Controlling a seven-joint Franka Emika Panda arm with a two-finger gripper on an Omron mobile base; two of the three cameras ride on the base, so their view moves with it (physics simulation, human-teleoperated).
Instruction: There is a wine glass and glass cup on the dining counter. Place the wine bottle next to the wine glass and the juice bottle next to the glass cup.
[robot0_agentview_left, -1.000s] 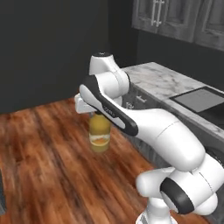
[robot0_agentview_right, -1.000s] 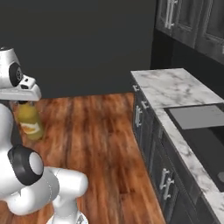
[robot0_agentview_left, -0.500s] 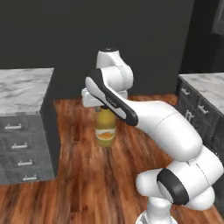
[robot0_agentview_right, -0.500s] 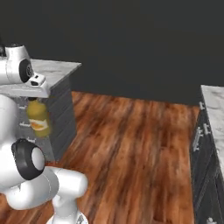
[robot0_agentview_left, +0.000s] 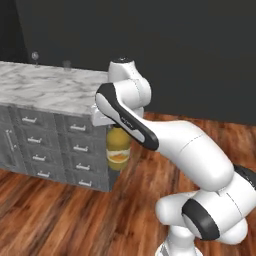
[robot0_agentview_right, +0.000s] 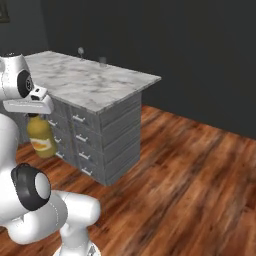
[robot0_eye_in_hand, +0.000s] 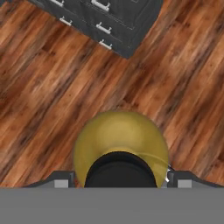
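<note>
My gripper (robot0_agentview_left: 116, 128) is shut on the black cap of the juice bottle (robot0_agentview_left: 118, 148), a squat yellow-orange bottle hanging upright above the wood floor, beside the drawer end of the dining counter (robot0_agentview_left: 50, 90). From the right base view the juice bottle (robot0_agentview_right: 41, 138) hangs under the gripper (robot0_agentview_right: 34, 116) at the left. On the far side of the marble dining counter (robot0_agentview_right: 95, 85) stand the wine glass (robot0_agentview_right: 80, 51) and the glass cup (robot0_agentview_right: 102, 61); the left base view shows the wine glass (robot0_agentview_left: 34, 56) and glass cup (robot0_agentview_left: 66, 65) too. The hand view looks down on the juice bottle (robot0_eye_in_hand: 120, 144). The wine bottle is out of view.
Grey drawer fronts (robot0_agentview_left: 75, 150) with small handles run under the counter, close behind the hanging bottle. Bare wood floor (robot0_agentview_right: 190, 165) stretches to the right of the counter. A dark wall (robot0_agentview_left: 190, 50) stands behind.
The whole picture has swung as the base turned: the sink worktop left view and the dining counter came in. The juice bottle stays held in the gripper.
</note>
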